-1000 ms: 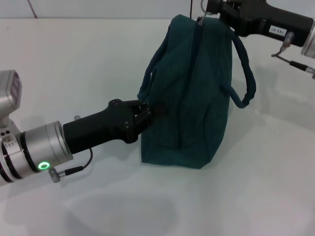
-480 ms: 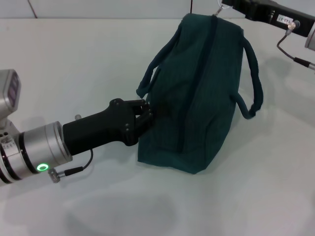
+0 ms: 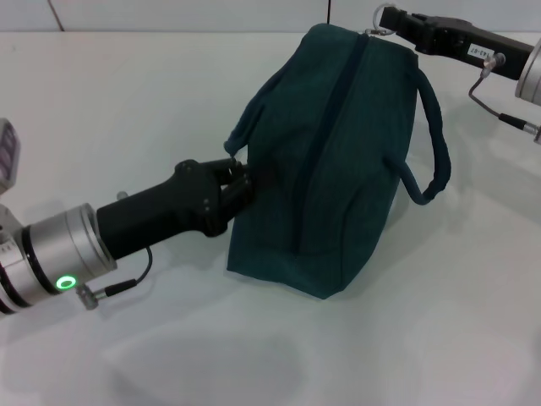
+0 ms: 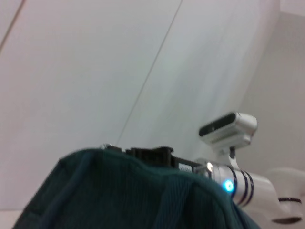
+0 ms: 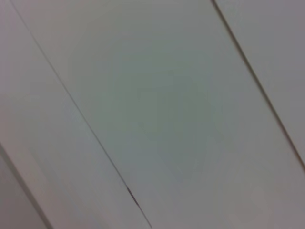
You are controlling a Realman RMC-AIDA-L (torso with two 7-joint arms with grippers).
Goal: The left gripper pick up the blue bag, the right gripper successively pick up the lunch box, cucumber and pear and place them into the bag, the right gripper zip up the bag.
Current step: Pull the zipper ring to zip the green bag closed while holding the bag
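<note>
Bright, even light, soft shadows; wrist views w/ maybe slight blur.

A plain white table (image 3: 127, 101) fills the scene, with pale seamed wall panels (image 4: 95, 71) behind.

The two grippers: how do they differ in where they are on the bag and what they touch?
The left gripper sits about midway along the left side of the blue bag, on the fabric by a handle; the right gripper is high at the far end, at the zipper's ring pull. The left arm reaches from the left, the right from the upper right. Both are black.
</note>
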